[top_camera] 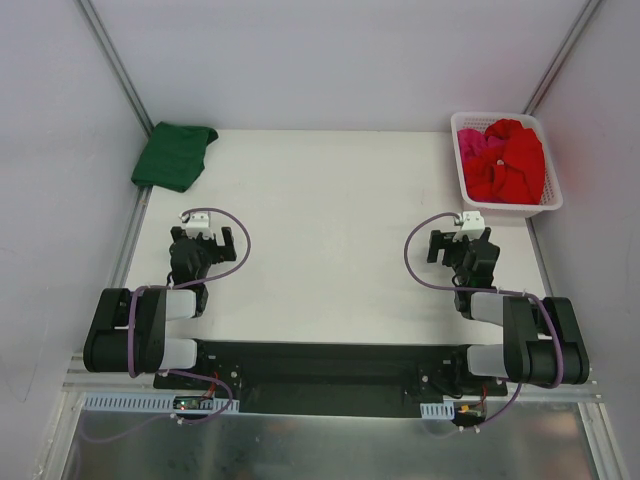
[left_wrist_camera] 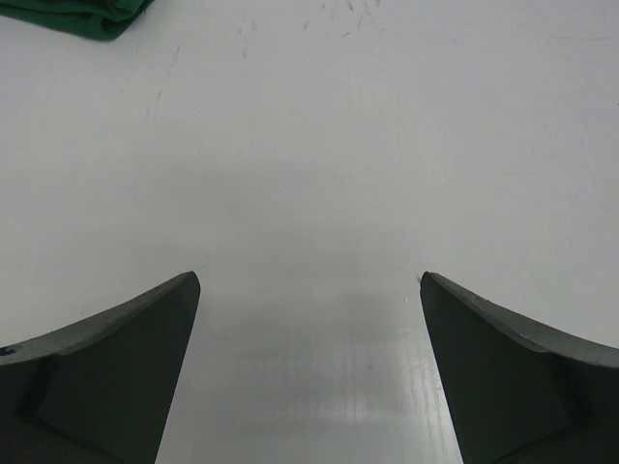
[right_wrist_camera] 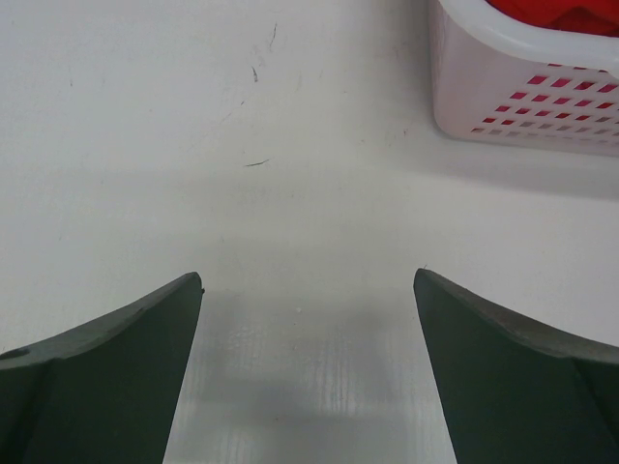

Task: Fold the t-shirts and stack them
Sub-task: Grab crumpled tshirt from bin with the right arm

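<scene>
Red shirt (top_camera: 512, 165) and pink shirt (top_camera: 468, 148) lie bunched together in the basket (top_camera: 512, 209), far right; green shirt (top_camera: 174, 155) lies apart at the far-left corner. Left gripper (top_camera: 207, 240) and right gripper (top_camera: 461, 243) both stand wide and empty. Risk: a grab may lift both tangled shirts, or drag the basket.

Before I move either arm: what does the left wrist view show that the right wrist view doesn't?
Left wrist only: an edge of the dark green cotton t-shirt, top left. Right wrist only: the white plastic lattice basket, top right, with bright red cotton fabric inside. Both: the white table, plus open, empty jaws on the left gripper and the right gripper.
</scene>
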`<action>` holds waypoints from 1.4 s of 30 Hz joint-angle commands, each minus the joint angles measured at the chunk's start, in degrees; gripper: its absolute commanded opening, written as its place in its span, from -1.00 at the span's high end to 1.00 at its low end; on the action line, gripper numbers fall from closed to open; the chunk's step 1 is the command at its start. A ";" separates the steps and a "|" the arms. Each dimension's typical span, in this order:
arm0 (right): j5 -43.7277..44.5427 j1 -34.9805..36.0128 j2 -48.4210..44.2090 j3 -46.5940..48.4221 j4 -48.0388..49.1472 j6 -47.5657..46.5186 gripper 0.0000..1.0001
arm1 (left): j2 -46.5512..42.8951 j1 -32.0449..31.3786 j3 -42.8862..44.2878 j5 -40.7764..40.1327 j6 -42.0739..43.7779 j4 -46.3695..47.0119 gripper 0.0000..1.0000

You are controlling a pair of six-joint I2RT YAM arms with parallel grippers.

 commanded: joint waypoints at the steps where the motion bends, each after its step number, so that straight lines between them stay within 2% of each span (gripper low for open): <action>1: -0.77 -0.32 0.04 1.68 1.83 0.94 -0.91 | -0.75 0.15 1.17 0.88 -0.01 2.14 -0.99; 13: -0.15 -0.23 -0.48 1.77 2.00 1.29 -0.91 | -0.75 0.15 1.17 0.88 -0.01 2.14 -0.99; 19: 1.95 -0.23 -9.25 4.75 -10.02 2.61 -0.91 | -0.74 0.15 1.17 0.88 -0.01 2.14 -0.99; 20: 1.95 -0.23 -10.58 7.46 -17.17 2.87 -0.91 | -0.75 0.15 1.17 0.88 0.08 2.05 -0.99; 23: 6.69 0.65 -14.97 10.12 -24.43 4.98 -0.91 | -0.75 0.15 1.08 0.88 0.08 2.05 -0.99; 27: 15.91 2.23 -16.75 16.24 -28.66 8.66 -0.91 | -0.83 0.15 1.17 0.88 -0.01 2.14 -0.99; 29: 15.41 2.41 -15.70 20.64 -35.91 9.81 -0.91 | -1.10 0.15 0.82 0.36 -0.09 2.75 -0.99; 30: 16.62 2.67 -14.91 24.84 -38.66 10.51 -0.91 | -1.62 0.15 0.82 -3.65 -0.79 2.15 -0.99; 33: 20.12 3.28 -12.62 30.06 -47.20 11.66 -0.91 | -5.30 0.15 0.64 -8.16 -3.69 -0.57 -0.99; 34: 21.63 3.37 -12.35 32.60 -50.00 12.18 -0.91 | -8.01 0.15 2.29 -9.82 -3.70 -3.54 -0.99; 36: 23.30 3.64 -12.44 34.02 -50.82 12.19 -0.91 | -10.40 0.15 5.72 -12.47 -4.31 -17.23 -0.98; 42: 26.29 3.82 -11.13 42.37 -58.28 11.14 -0.91 | -12.44 -0.20 13.46 -13.00 -7.81 -31.22 -0.99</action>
